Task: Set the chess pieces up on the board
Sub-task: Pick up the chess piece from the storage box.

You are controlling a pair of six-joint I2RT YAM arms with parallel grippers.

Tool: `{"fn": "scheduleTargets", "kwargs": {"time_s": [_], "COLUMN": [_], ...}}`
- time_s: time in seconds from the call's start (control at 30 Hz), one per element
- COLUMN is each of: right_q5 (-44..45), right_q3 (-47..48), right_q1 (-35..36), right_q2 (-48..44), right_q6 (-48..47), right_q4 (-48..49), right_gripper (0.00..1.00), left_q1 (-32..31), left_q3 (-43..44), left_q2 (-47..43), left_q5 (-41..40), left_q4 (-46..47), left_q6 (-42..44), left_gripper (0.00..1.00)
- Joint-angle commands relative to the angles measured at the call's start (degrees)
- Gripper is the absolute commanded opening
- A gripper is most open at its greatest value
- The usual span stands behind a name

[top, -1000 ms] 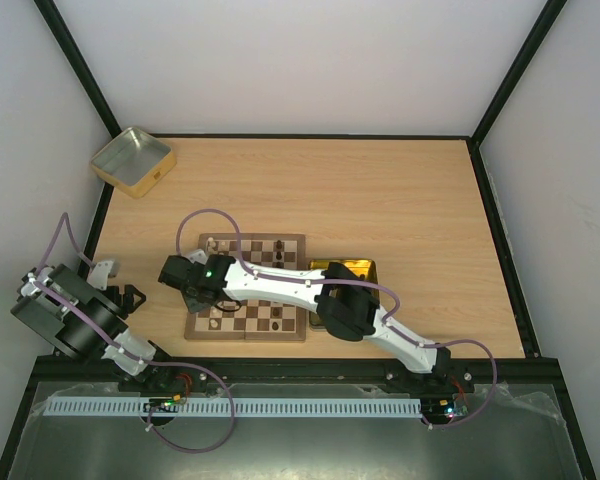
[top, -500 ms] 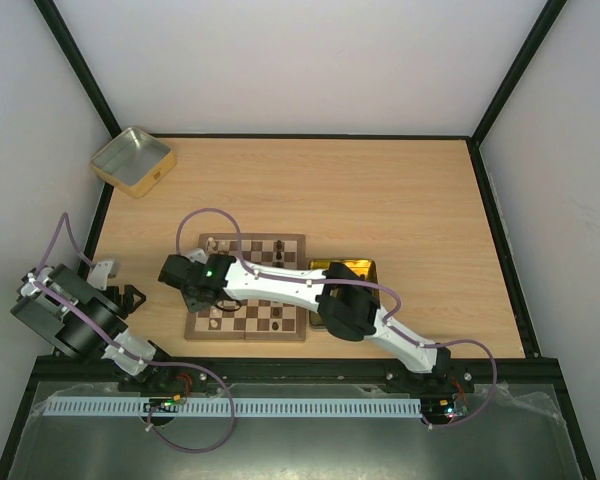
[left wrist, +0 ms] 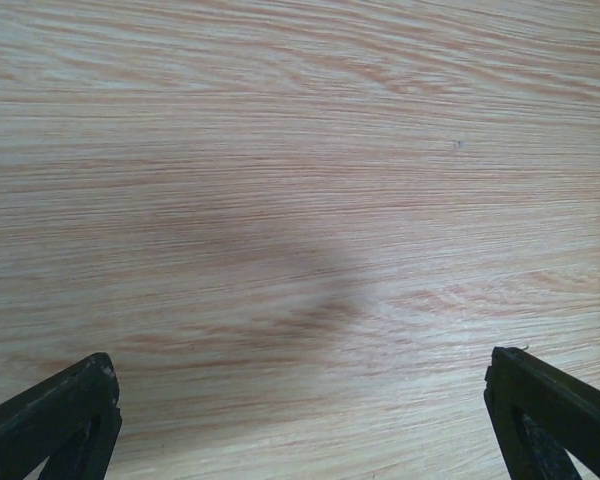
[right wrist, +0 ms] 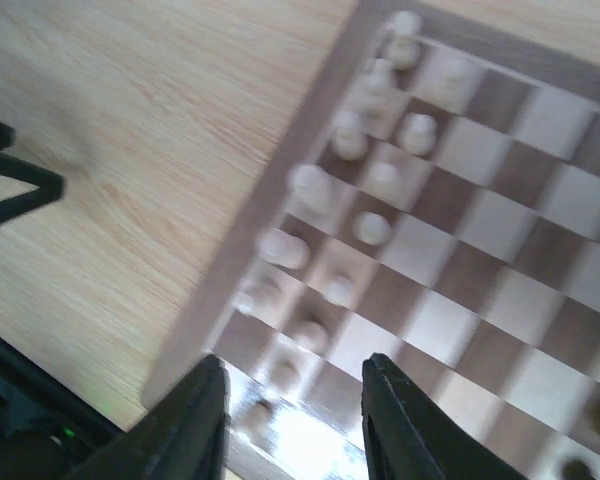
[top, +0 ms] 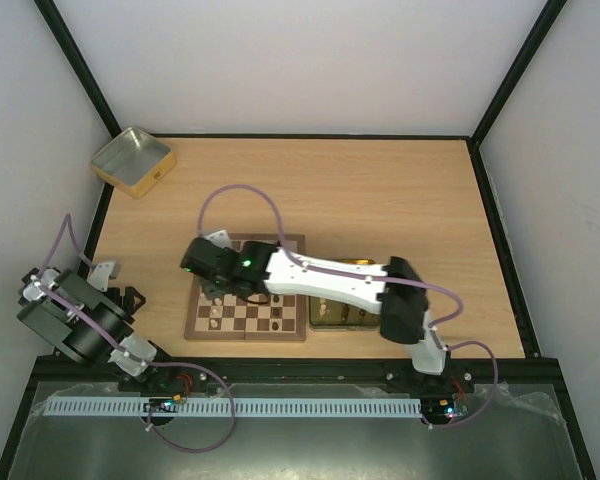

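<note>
The board [top: 242,318] lies at the table's near middle, partly under my right arm. Pale chess pieces [top: 215,312] stand on its left squares and dark ones [top: 279,322] nearer its right. My right gripper [top: 204,272] hovers over the board's left edge. In the blurred right wrist view it [right wrist: 292,420] is open and empty above the board [right wrist: 500,260], with several pale pieces [right wrist: 310,185] in two columns along the rim. My left gripper [top: 130,297] rests left of the board; in the left wrist view it [left wrist: 300,420] is open over bare wood.
A yellow-gold tin [top: 330,314] lies against the board's right side, half covered by my right arm. Another tin [top: 132,160] sits at the table's far left corner. My left gripper's fingers [right wrist: 10,190] show at the left of the right wrist view.
My right arm has swung: its elbow moved to the right past the gold tin, and its gripper shifted a little toward the far side along the board's left edge. The left arm has barely moved.
</note>
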Motion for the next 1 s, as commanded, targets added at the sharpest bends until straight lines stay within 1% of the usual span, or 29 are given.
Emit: {"fn": "scheduleTargets", "kwargs": {"time_s": [0.0, 0.1, 0.17, 0.27, 0.33, 0.57, 0.97], "right_q5": [6.34, 8.56, 7.87, 6.31, 5.46, 1.94, 0.42], "right_q3": [-15.74, -30.46, -40.42, -50.05, -54.27, -61.08, -64.96], "right_q1": [-2.53, -6.60, -9.34, -13.11, -14.71, -16.01, -16.05], "right_q2": [-12.45, -21.12, -27.03, -33.06, -35.45, -36.44, -34.77], "right_q6": [3.67, 6.55, 7.67, 9.01, 9.11, 9.49, 8.96], "right_q4": [2.64, 5.62, 7.78, 10.76, 12.52, 17.03, 20.16], "right_gripper": [0.36, 0.36, 0.36, 0.36, 0.36, 0.36, 0.35], "left_q1": [0.21, -0.41, -1.23, -3.06, -4.21, -7.17, -9.01], "left_q3": [-0.71, -0.54, -0.52, -0.70, -0.71, -0.77, -0.95], "left_q2": [-3.80, -5.16, -5.59, -5.94, -6.02, -6.78, -6.66], "left_q5": [-0.45, -0.33, -0.39, -1.03, -1.34, -2.74, -4.39], "left_q4": [-1.71, -1.68, -1.52, -0.72, -0.18, 1.41, 2.03], "left_q6": [-0.05, -1.03, -1.99, -3.72, -4.94, -7.72, -8.71], "left_gripper": [0.99, 0.99, 0.99, 0.99, 0.99, 0.99, 0.99]}}
